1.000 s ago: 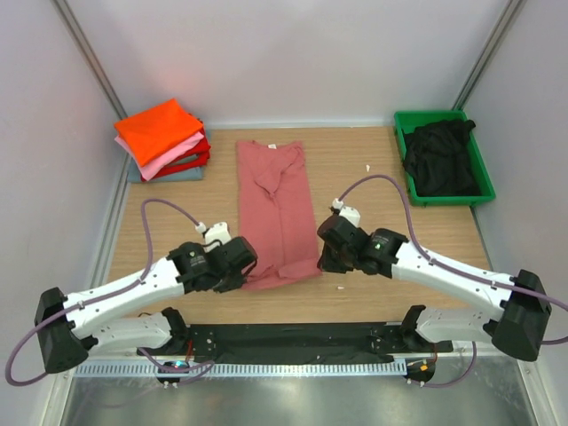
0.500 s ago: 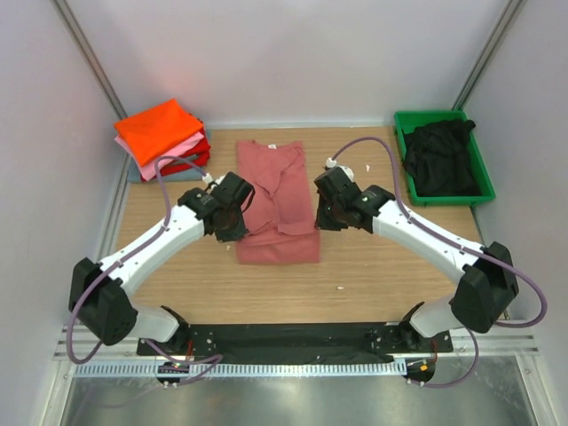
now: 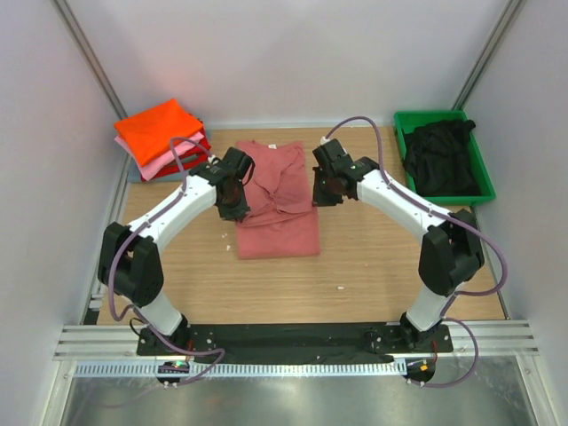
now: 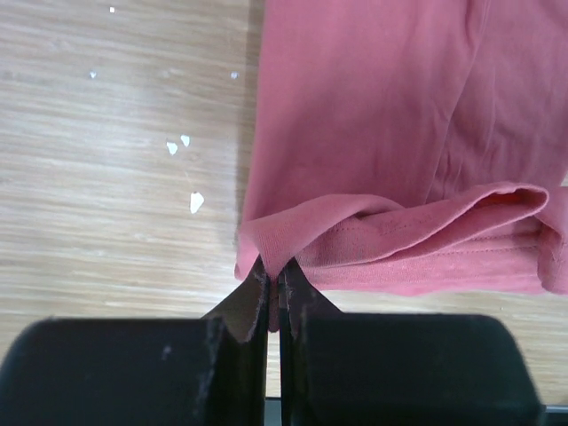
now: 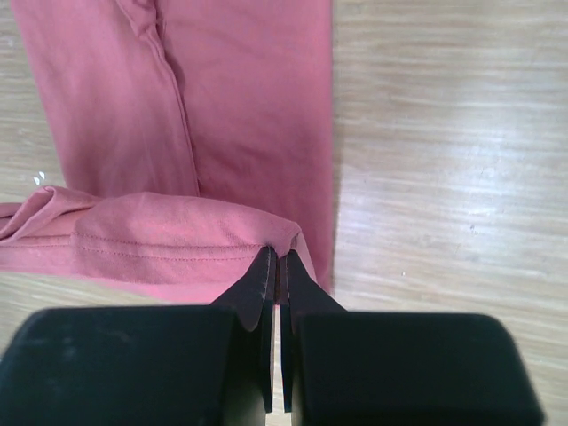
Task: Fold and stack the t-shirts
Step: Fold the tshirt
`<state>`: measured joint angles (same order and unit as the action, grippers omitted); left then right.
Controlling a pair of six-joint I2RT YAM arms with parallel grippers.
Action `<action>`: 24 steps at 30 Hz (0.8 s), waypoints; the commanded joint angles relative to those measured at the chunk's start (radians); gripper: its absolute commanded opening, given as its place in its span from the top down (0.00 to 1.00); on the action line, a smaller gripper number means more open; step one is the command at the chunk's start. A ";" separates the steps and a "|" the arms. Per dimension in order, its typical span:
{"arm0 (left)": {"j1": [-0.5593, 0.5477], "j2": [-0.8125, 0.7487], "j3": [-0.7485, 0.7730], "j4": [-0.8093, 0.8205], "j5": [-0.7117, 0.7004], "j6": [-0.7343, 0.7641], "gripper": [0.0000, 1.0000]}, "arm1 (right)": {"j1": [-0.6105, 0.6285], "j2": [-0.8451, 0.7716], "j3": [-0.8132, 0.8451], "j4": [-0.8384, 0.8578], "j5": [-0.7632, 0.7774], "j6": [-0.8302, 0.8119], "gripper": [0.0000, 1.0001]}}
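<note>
A faded salmon-red t-shirt (image 3: 277,213) lies on the wooden table, its lower part folded up over the upper part. My left gripper (image 3: 232,202) is shut on the left corner of the hem (image 4: 273,253). My right gripper (image 3: 323,192) is shut on the right corner of the hem (image 5: 282,241). Both hold the hem a little above the lower layer (image 4: 355,106) (image 5: 248,98). A stack of folded t-shirts (image 3: 162,138), orange on top with pink, red and grey-blue beneath, sits at the back left. A black t-shirt (image 3: 439,155) lies crumpled in the green bin.
The green plastic bin (image 3: 476,177) stands at the back right. White walls and metal posts close in the table on three sides. Small white flecks (image 4: 186,202) lie on the wood left of the shirt.
Both grippers have carried the shirt's hem from the near end away toward the collar, so the shirt is now folded roughly in half and shorter.
</note>
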<state>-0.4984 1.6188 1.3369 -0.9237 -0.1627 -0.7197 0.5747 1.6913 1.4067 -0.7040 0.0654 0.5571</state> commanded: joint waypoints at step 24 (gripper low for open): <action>0.144 0.513 0.461 -0.050 0.046 0.123 0.75 | -0.136 0.513 0.460 0.002 -0.161 -0.140 0.78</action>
<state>-0.3752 2.1277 1.7226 -0.9432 -0.1238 -0.6186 0.4488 2.1933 1.7767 -0.6830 -0.0704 0.4500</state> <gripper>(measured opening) 0.172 0.125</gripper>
